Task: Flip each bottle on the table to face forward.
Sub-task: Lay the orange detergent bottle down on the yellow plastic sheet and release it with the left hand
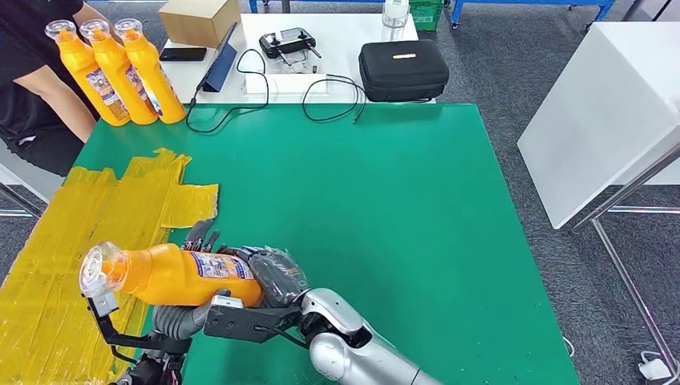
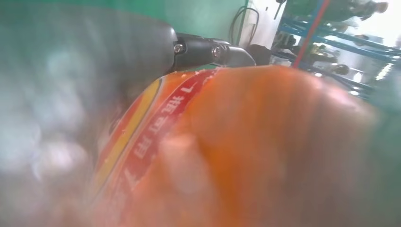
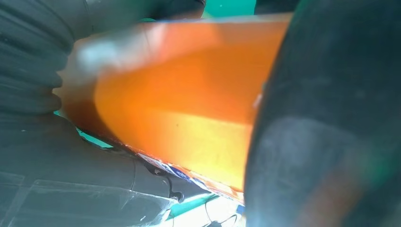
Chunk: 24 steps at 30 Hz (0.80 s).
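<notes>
An orange bottle point(image 1: 188, 277) with a clear cap lies sideways above the green table's point(image 1: 385, 208) near left part, cap pointing left, label up. My left hand point(image 1: 178, 318) holds it from below near the middle, with fingers point(image 1: 200, 237) showing behind it. My right hand point(image 1: 279, 277) grips its base end. Up close, the bottle point(image 2: 246, 151) and its red label press against the blurred left hand point(image 2: 71, 71). The bottle's orange side point(image 3: 179, 109) sits between the right hand's point(image 3: 321, 142) dark fingers. Three more orange bottles point(image 1: 112, 72) stand upright at the far left corner.
A patch of yellow tape point(image 1: 96, 216) covers the table's left side. A person point(image 1: 32, 80) in black stands by the three bottles. Behind the table lie a cardboard box point(image 1: 199, 20), a controller point(image 1: 286, 40), cables and a black case point(image 1: 401, 70). A white table point(image 1: 601, 104) stands to the right.
</notes>
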Each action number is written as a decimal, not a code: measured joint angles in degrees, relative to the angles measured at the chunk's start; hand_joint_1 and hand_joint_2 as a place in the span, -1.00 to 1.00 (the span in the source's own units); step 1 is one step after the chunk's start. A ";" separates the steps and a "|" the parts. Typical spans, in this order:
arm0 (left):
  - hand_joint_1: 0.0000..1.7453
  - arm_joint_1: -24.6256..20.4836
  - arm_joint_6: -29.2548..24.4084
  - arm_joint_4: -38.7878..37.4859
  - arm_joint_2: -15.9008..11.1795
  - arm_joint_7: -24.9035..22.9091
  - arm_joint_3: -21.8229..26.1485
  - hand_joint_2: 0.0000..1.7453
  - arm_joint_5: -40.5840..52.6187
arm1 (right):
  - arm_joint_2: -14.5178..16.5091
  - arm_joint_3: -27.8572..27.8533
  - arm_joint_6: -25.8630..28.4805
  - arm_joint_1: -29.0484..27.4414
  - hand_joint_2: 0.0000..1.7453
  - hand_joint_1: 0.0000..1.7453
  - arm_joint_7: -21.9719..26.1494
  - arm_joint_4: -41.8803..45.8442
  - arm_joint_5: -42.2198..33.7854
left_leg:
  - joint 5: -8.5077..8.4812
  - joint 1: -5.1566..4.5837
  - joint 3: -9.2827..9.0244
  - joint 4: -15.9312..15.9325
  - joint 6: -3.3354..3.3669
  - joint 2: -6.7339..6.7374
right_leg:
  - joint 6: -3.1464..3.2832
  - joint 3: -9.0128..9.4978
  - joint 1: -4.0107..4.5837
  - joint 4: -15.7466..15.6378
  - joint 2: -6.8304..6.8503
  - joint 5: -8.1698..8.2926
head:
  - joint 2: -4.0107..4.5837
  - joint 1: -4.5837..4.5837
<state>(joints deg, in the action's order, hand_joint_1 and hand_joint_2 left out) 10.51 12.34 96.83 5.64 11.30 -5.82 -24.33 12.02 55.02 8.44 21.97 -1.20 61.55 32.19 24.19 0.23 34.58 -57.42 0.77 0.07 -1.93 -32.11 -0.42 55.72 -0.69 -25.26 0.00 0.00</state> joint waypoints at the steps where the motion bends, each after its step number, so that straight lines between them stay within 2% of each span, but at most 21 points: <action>1: 0.26 0.03 0.07 0.01 0.00 0.05 0.10 1.00 0.00 | 0.00 0.15 -0.05 0.10 1.00 1.00 -0.01 -0.01 -0.21 | 0.00 0.00 0.00 0.00 0.00 0.00 | 0.00 0.00 0.00 0.00 0.00 0.00 | 0.00 0.00; 2: 0.76 0.05 0.10 0.02 0.00 0.10 0.16 1.00 0.00 | 0.00 0.25 -0.11 0.18 1.00 1.00 -0.01 -0.02 -0.42 | 0.00 0.00 0.00 0.00 0.00 0.00 | 0.00 0.00 0.00 0.00 0.00 0.00 | 0.00 0.01; 3: 1.00 0.06 0.15 0.02 0.01 0.18 0.21 1.00 0.00 | 0.00 0.35 -0.19 0.25 1.00 1.00 0.00 -0.04 -0.68 | 0.00 0.00 0.00 0.00 0.00 0.00 | 0.00 0.00 0.00 0.00 0.00 0.00 | 0.00 0.01; 24: 1.00 0.44 0.41 0.45 0.07 1.29 0.84 1.00 -0.14 | 0.03 1.42 -1.08 1.13 1.00 1.00 0.54 -1.14 -2.98 | 0.00 0.00 0.00 0.00 0.00 0.00 | 0.00 -0.01 0.00 0.00 0.00 0.00 | 0.00 0.00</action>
<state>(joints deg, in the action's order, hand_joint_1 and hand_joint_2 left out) 10.95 12.76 97.29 5.70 12.59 -4.98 -24.46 12.05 56.44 7.36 23.09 -0.66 60.41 29.21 24.19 0.23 34.59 -57.42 0.77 0.08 -1.93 -32.12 -0.43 55.72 -0.69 -25.26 0.00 0.00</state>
